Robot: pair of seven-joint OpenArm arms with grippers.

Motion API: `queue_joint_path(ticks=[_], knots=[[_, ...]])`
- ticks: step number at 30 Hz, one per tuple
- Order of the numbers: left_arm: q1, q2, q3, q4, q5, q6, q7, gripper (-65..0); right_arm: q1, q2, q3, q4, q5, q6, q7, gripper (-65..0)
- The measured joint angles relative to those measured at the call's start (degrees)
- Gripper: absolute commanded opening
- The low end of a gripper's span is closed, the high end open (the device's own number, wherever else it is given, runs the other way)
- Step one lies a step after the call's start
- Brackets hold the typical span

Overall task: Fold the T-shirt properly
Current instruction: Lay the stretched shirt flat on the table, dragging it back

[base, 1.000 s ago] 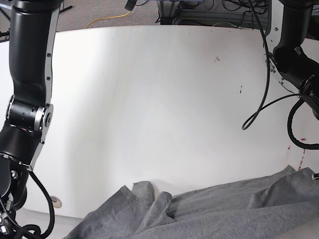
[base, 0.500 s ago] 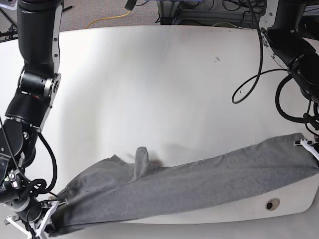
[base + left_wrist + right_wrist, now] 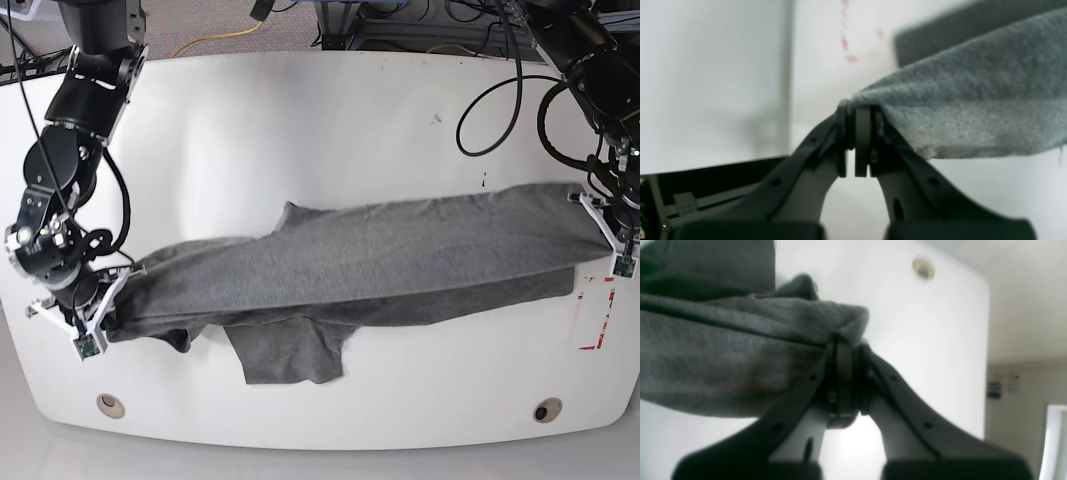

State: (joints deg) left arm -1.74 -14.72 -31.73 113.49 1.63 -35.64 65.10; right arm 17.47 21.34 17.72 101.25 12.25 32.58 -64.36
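The heather-grey T-shirt (image 3: pixel 400 250) is stretched in a long band across the white table (image 3: pixel 330 130), from low left to higher right. A sleeve (image 3: pixel 290 355) lies flat below the band. My left gripper (image 3: pixel 600 212), at the right of the base view, is shut on the shirt's right end. Close up, the left gripper (image 3: pixel 853 111) pinches a corner of the T-shirt (image 3: pixel 973 106) well above the table. My right gripper (image 3: pixel 112 302) is shut on the left end. Its own camera shows the right gripper (image 3: pixel 847 348) with bunched T-shirt (image 3: pixel 723 353) between its pads.
Red tape marks (image 3: pixel 595 315) sit near the table's right edge, below my left gripper. Two round holes (image 3: pixel 111 405) (image 3: pixel 545 411) are near the front edge. Black cables (image 3: pixel 490 110) loop over the back right of the table. The floor behind holds wires and a rack.
Both arms have swung toward the back of the table with the shirt taut between them. The shirt has come up from the front edge to the table's middle.
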Motion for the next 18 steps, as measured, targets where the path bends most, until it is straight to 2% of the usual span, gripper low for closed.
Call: queue_joint_path(ticks=[4,9,14,18], knots=[[5.6,0.0,-1.8,0.0,-0.1,-1.8,0.0,-65.0,-6.7,-1.5,3.6,3.0,1.1,0.5,-1.9,-65.0],[12.0,0.1,-1.8,-0.1,-0.2,-4.5,-0.3,-65.0,-13.8,-3.8,8.2,5.8,0.9,3.9,-3.8,-65.0],[17.0,1.9,-2.8,-0.2,-0.1,-4.7,-4.5,-65.0,-20.8,-6.3,11.3,8.0,0.0,4.1,-4.7,-65.0],[19.8,3.5,-6.0,-0.3,0.4,-4.8,-5.0,-65.0,-25.1,-8.7,13.2,8.6,0.5,4.2,-4.7,-65.0]])
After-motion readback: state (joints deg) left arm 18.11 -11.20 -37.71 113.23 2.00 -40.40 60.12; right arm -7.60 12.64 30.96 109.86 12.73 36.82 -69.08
